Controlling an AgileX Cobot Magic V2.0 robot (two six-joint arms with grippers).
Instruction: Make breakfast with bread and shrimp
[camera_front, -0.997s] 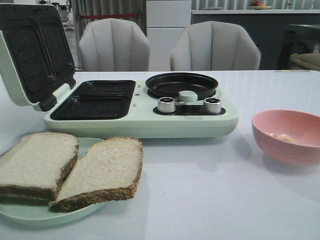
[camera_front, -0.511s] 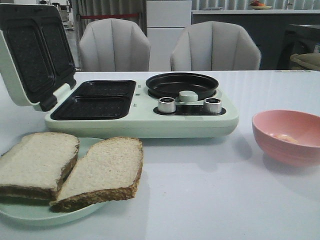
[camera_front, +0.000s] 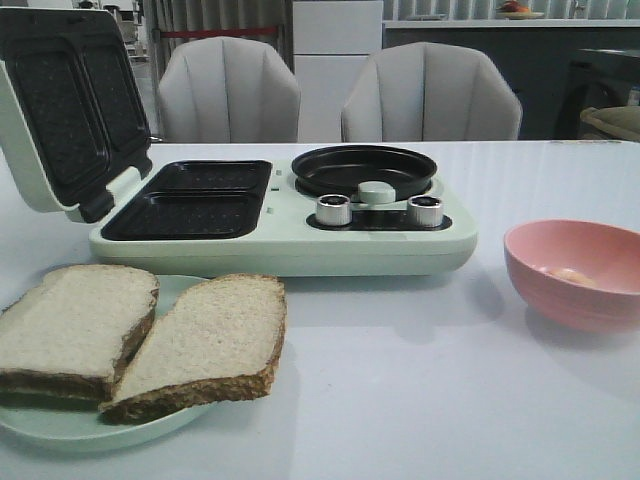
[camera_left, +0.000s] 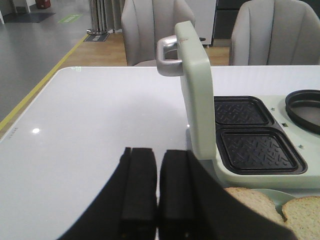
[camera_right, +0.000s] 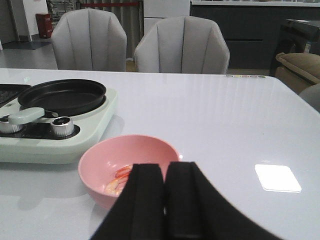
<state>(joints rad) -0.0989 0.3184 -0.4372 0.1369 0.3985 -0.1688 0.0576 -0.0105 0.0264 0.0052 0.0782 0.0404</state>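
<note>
Two slices of bread (camera_front: 140, 340) lie side by side on a pale green plate (camera_front: 60, 425) at the front left; their edges also show in the left wrist view (camera_left: 280, 210). The shrimp (camera_front: 568, 274) lie in a pink bowl (camera_front: 575, 275) at the right; the right wrist view shows them (camera_right: 121, 179) partly hidden behind the fingers. My left gripper (camera_left: 159, 160) is part open and empty, to the left of the bread. My right gripper (camera_right: 165, 172) is part open and empty, close in front of the bowl (camera_right: 110, 162). Neither gripper shows in the front view.
A pale green breakfast maker (camera_front: 300, 240) stands mid-table with its sandwich lid (camera_front: 60, 110) open upright, two dark sandwich plates (camera_front: 195, 200), a round black pan (camera_front: 363, 168) and two silver knobs (camera_front: 333, 209). Two grey chairs (camera_front: 430, 95) stand behind the table.
</note>
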